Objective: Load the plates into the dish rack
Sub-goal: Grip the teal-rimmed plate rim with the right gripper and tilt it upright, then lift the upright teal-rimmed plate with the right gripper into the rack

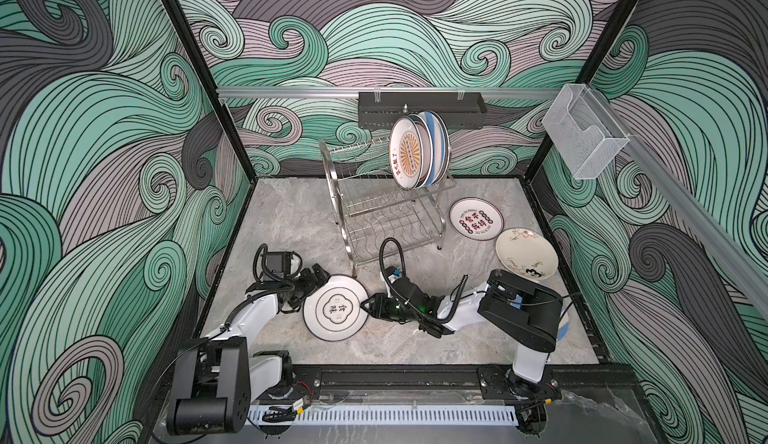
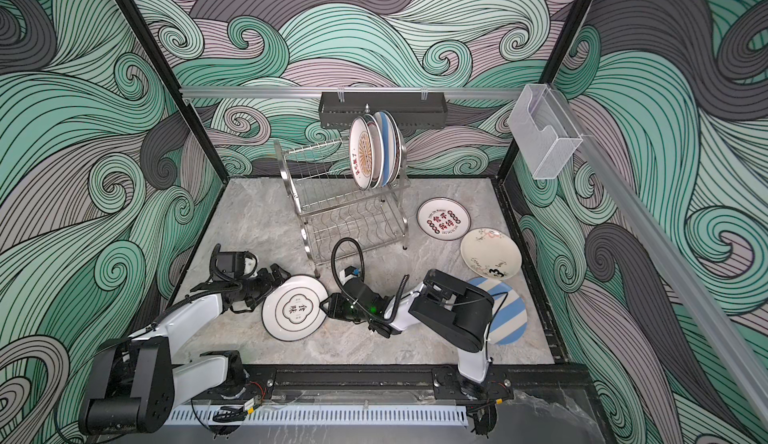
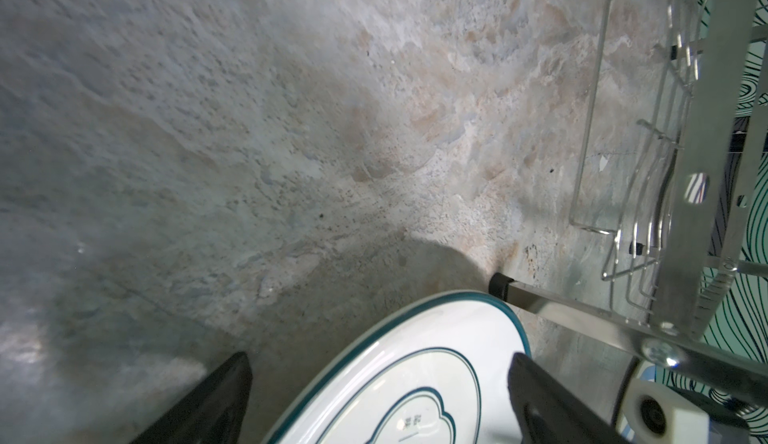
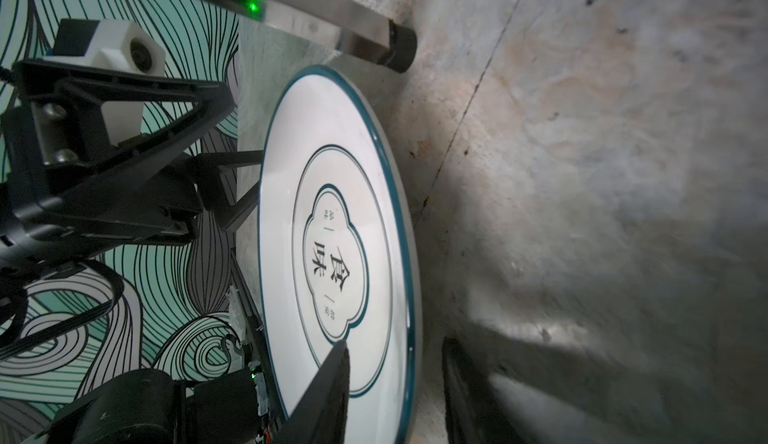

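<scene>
- Teal-rimmed plate: lies face up near the front of the marble table, between the two grippers, its far rim just beside the rack foot.
- Left gripper: sits at that plate's far-left rim with jaws spread wide. In the left wrist view, shows one finger over the plate's white face and the other finger off the rim, over bare table.
- Right gripper: reaches across the middle to the plate's right rim. In the right wrist view, brackets that rim closely, one finger across the face and the other low by the table, with a thin strip of table showing between it and the rim. Cannot tell whether actually pinching the plate.
- Dish rack: stands mid-table toward the back wall and carries a tight group of upright plates at the right end of its upper tier.
- Orange sunburst plate: stands frontmost in that group, facing left.
- Blue-white striped plate: stands close behind it, toward the back of the group.
- Red-black characters plate: lies flat on the table just right of the rack.
- Cream plate: rests just beside it, nearer the front-right.
- Second blue-striped plate: lies on the table beneath the right arm, partly hidden.
- Black tray and clear box: hang on the wall rails.
</scene>
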Robot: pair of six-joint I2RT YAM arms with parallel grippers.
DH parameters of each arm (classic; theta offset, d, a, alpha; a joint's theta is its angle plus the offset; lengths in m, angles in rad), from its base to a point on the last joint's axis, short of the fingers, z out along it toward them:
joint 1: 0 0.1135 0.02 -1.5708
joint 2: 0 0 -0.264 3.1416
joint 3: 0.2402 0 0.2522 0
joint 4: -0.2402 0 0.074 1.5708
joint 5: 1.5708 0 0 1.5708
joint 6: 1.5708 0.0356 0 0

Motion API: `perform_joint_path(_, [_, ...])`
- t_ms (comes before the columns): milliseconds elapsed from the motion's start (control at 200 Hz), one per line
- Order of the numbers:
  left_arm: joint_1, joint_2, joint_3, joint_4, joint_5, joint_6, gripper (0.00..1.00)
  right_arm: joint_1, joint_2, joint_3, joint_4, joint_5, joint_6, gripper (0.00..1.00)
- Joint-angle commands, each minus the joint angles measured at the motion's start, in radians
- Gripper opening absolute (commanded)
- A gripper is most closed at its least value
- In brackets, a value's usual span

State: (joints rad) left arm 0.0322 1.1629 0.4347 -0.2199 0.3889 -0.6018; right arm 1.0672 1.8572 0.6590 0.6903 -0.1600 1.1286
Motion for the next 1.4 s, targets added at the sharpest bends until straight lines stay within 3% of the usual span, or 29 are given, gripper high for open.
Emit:
perform_joint_path(0, [-0.005, -0.005, -0.014, -0.042, 0.022, 0.007, 0.99, 0.004, 0.021, -0.010, -0.046, 0.023, 0.000, 0.22])
perform_joint_path(385, [-0.005, -0.006, -0.011, -0.044, 0.028, 0.009, 0.99, 0.002, -0.008, -0.005, -0.084, 0.031, -0.020, 0.06])
perform_joint_path(475, [-0.005, -0.026, -0.012, -0.053, 0.027, -0.002, 0.99, 0.002, -0.060, -0.017, -0.119, 0.046, -0.038, 0.00])
perform_joint_path(766, [-0.003, -0.134, 0.151, -0.257, 0.017, 0.008, 0.99, -0.001, -0.351, -0.111, -0.275, 0.123, -0.081, 0.00])
perform_joint_path(956, [-0.003, -0.182, 0.279, -0.324, 0.073, 0.065, 0.99, -0.002, -0.641, -0.123, -0.569, 0.224, -0.150, 0.00])
perform_joint_path(1171, [-0.004, -0.196, 0.415, -0.411, 0.128, 0.235, 0.99, -0.049, -1.010, -0.107, -0.944, 0.359, -0.249, 0.00])
perform_joint_path(1281, [-0.003, -0.162, 0.433, -0.442, 0.130, 0.295, 0.99, -0.113, -1.151, -0.014, -1.139, 0.407, -0.344, 0.00])
perform_joint_path(1391, [-0.005, -0.147, 0.412, -0.443, 0.149, 0.303, 0.98, -0.157, -1.158, 0.178, -1.329, 0.458, -0.471, 0.00])
